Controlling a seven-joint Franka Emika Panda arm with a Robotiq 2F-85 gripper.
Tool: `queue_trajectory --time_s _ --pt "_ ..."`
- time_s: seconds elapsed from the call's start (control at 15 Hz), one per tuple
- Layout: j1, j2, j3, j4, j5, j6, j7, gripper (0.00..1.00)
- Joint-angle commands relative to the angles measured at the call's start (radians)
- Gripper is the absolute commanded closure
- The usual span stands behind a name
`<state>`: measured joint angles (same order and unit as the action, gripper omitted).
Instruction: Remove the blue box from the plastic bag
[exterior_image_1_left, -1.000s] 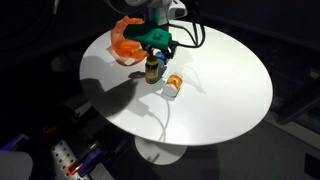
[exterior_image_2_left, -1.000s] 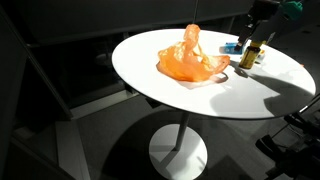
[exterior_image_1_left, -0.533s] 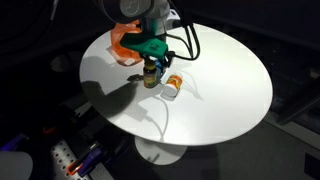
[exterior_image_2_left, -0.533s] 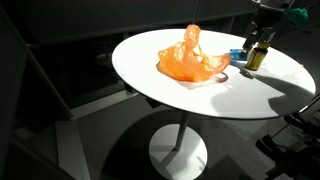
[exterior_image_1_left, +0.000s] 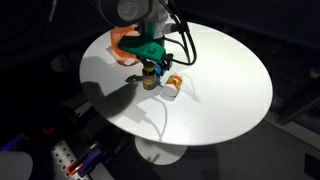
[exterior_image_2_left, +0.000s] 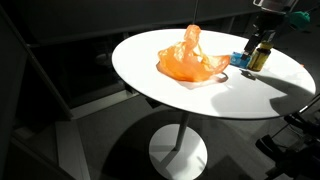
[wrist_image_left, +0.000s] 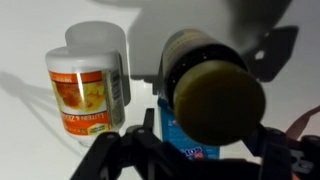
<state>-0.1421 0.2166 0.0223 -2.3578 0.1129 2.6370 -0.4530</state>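
The orange plastic bag (exterior_image_1_left: 124, 44) lies crumpled on the round white table (exterior_image_1_left: 220, 90); it also shows in the other exterior view (exterior_image_2_left: 191, 59). The blue box (exterior_image_2_left: 239, 58) lies flat on the table outside the bag, just beside it. In the wrist view the blue box (wrist_image_left: 178, 138) sits under my gripper (wrist_image_left: 198, 142). My gripper (exterior_image_1_left: 150, 62) is open around a dark bottle with an olive cap (wrist_image_left: 212, 98), standing upright beside the box. The bottle also shows in both exterior views (exterior_image_1_left: 150, 78) (exterior_image_2_left: 259, 56).
A white bottle with an orange label (exterior_image_1_left: 174, 85) lies on its side just beside the dark bottle, and shows in the wrist view (wrist_image_left: 88, 88). The table edge (exterior_image_2_left: 200, 108) is close to the bag. Dark floor and cables surround the table.
My gripper with the dark bottle has shifted a little along the table, ending over the blue box beside the bag. The bag and the orange-labelled bottle have not moved.
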Motion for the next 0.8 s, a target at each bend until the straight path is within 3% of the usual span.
queue_trajectory --time_s 0.0,0.33,0.73 --pt "-0.008 -0.040 0.002 -0.007 0.017 -0.023 -0.010 0.00" --pt "0.005 -0.087 -0.012 0.018 0.001 -0.115 0.024 0.00" --pt "0.033 -0.141 -0.045 0.091 -0.102 -0.291 0.135 0.00"
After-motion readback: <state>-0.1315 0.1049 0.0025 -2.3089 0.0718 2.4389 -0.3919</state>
